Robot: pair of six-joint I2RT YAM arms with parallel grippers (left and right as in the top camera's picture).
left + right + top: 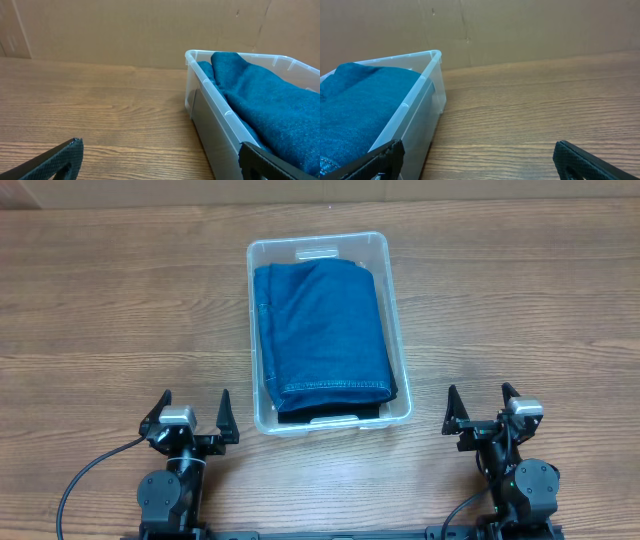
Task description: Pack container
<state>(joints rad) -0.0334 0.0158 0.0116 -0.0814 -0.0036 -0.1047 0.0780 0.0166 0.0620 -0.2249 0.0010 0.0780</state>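
Observation:
The clear plastic container (399,330) stands at the table's middle, its long side running away from me. A folded blue denim cloth (322,325) lies inside and fills most of it, with a dark cloth (330,414) showing under its near edge. The container also shows in the left wrist view (210,117) and in the right wrist view (417,110). My left gripper (196,411) is open and empty at the near left, beside the container's front corner. My right gripper (481,405) is open and empty at the near right.
The wooden table (110,310) stretches to both sides of the container. A brown cardboard wall (125,30) stands along the far edge. Black cables run from the arm bases (75,480) at the near edge.

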